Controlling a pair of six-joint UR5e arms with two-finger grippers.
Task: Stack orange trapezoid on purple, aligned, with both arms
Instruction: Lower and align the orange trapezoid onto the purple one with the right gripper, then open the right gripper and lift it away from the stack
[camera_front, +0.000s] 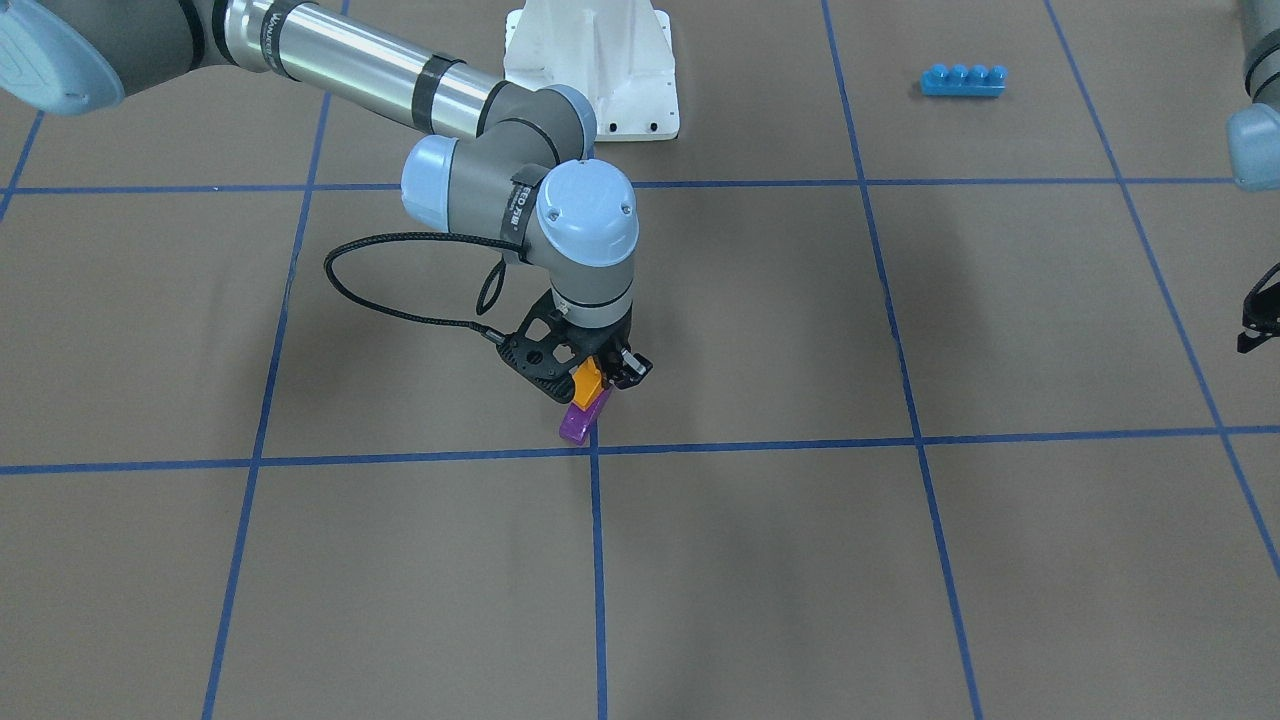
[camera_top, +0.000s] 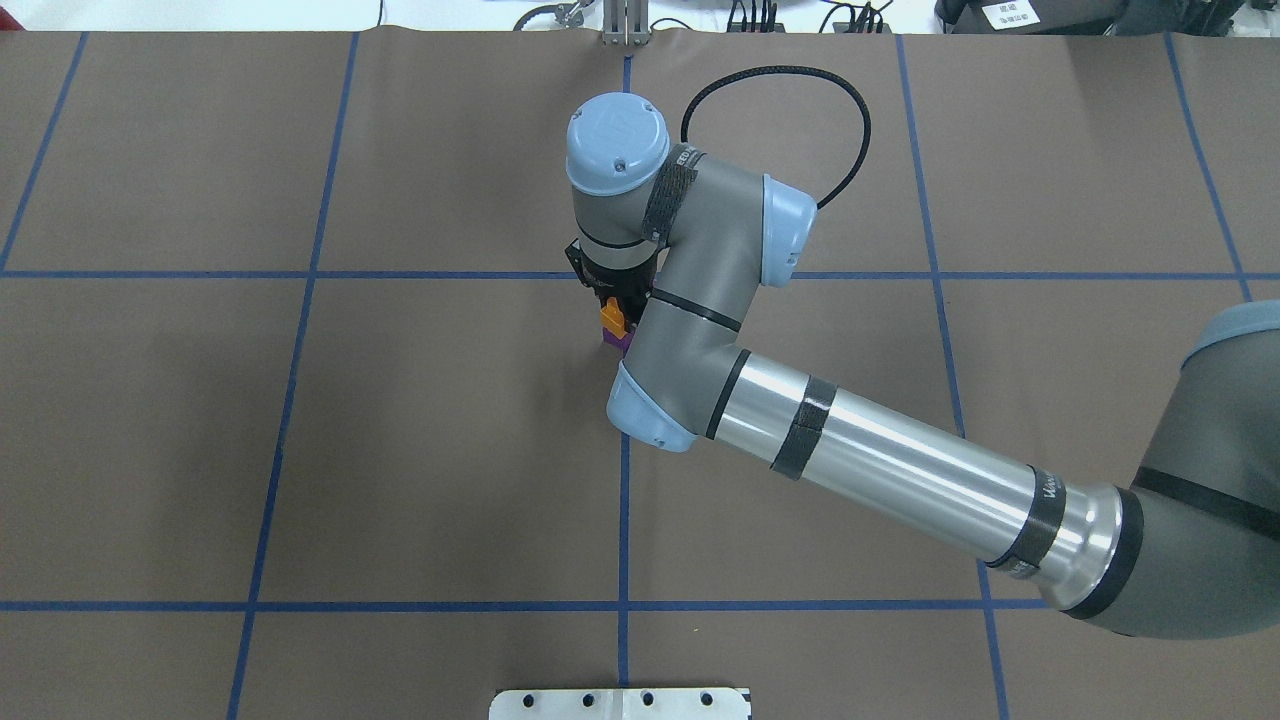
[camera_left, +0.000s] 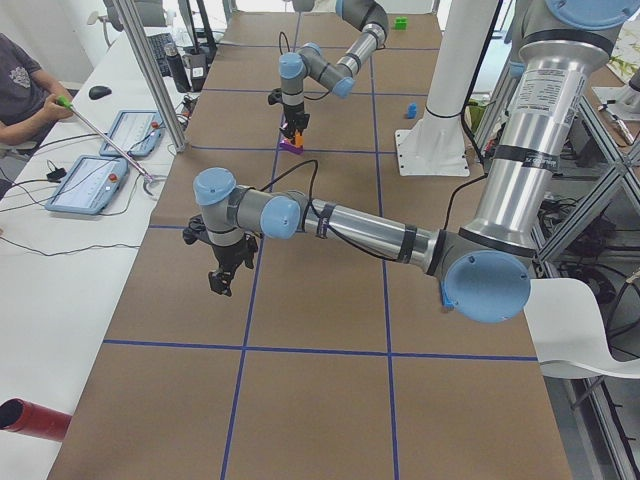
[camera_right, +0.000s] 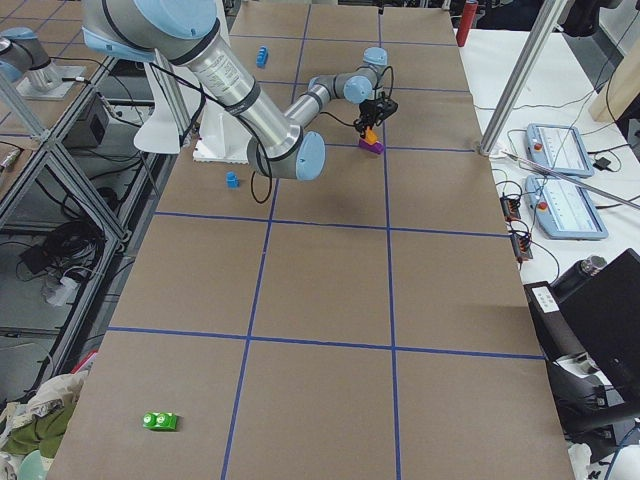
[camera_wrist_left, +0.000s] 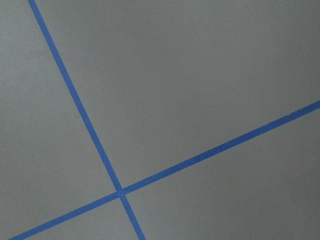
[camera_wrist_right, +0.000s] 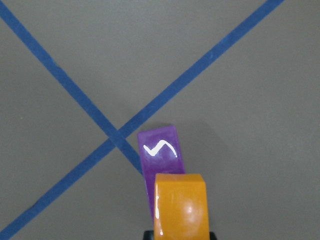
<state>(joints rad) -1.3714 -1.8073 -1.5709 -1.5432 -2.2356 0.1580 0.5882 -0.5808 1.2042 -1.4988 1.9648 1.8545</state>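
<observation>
1. I have two arms, and each one ends in one claw.
2. I count one orange trapezoid, one purple brick, one long blue brick with four bumps, one small blue brick and one green brick.
3. My right claw is clenched on the orange trapezoid, with one finger on each side of it.
4. The orange trapezoid is small, shiny and smooth. It sits between my right claw's fingers, right over the near end of the purple brick.
5. I cannot tell if the orange one is touching the purple one or is just above it.
6. The purple brick is shiny too, with a white glint on its top. It lies on the brown table just under my right claw, and its far end sticks out past the orange one.
7. The two bricks look turned a little apart, not quite lined up.
8. The purple brick lies just beside a cross of blue tape lines.
9. My left claw hangs over bare table, well apart from my right claw and both bricks. It is open.
10. The blue and green bricks are all far from both claws.
</observation>
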